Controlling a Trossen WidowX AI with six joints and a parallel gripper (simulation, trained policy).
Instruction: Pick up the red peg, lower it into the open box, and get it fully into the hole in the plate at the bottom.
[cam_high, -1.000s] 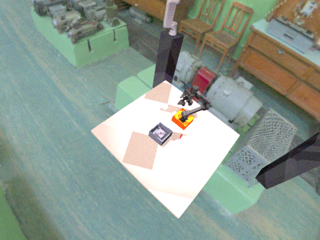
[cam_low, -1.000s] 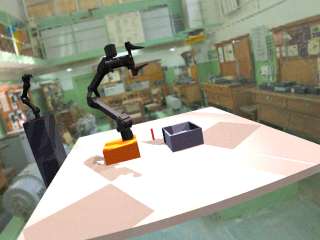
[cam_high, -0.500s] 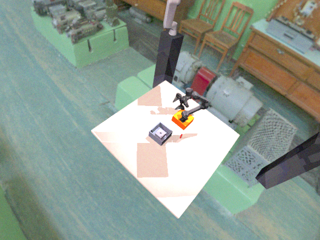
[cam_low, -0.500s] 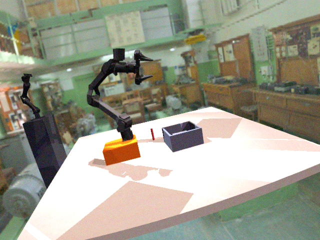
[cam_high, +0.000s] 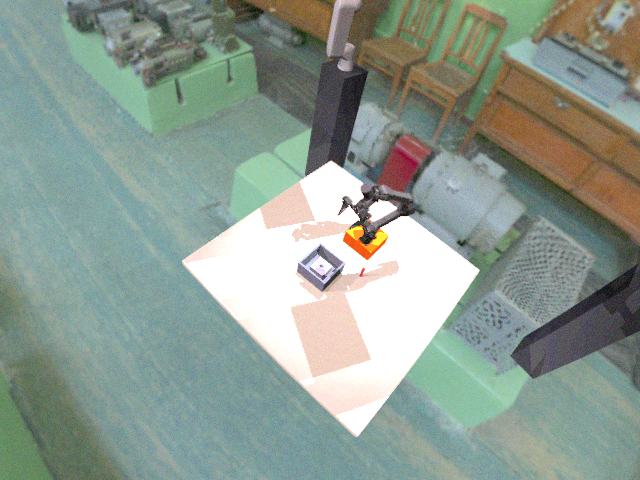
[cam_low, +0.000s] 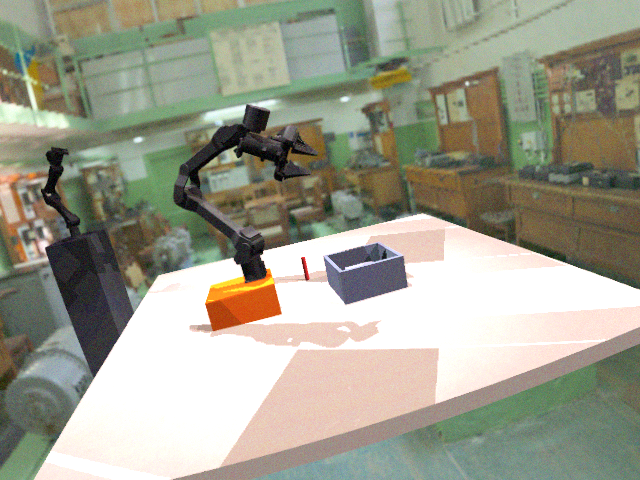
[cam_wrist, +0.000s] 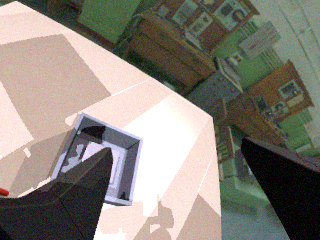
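"Start with the surface. How does it look?"

"Pale, broad and washed with light, this table (cam_high: 403, 310) (cam_low: 465, 294) (cam_wrist: 165, 115). Crossed by pinkish-tan shadows, some squared off, some shaped like bits of the arm (cam_high: 387, 196) (cam_low: 211, 211)."

"And on it?"

"Near one edge, an orange block (cam_high: 364, 250) (cam_low: 248, 304), with the arm's foot on top. Near that, a slate-blue open box (cam_high: 306, 273) (cam_low: 372, 281) (cam_wrist: 131, 170), with a pale plate (cam_high: 316, 263) (cam_wrist: 95, 147) inside at the bottom."

"Where to look for the red peg (cam_high: 361, 272) (cam_low: 305, 268) (cam_wrist: 3, 192)?"

"Outside the box, near it but apart. Upright on the table, and just peeking in at the left edge of the wrist view."

"And the pincer (cam_high: 352, 217) (cam_low: 312, 164) (cam_wrist: 179, 149)?"

"Spread wide, gripping nothing. Raised well above the table, well apart from the peg."

"Now the room, please."

"Green-painted walls, a worn blue-green floor (cam_high: 129, 310). From above, wooden chairs (cam_high: 449, 77) beside a wooden cabinet (cam_high: 568, 134), and bulky grey machinery (cam_high: 460, 191) beyond the table's edge. Near that, a dark pillar (cam_high: 336, 118) (cam_low: 93, 289). In the exterior view, a pale notice board (cam_low: 250, 59) hung high, and wooden workbenches (cam_low: 573, 206) along the right, loaded with dark equipment. All rather blurred, so best not to swear to the smaller bits."
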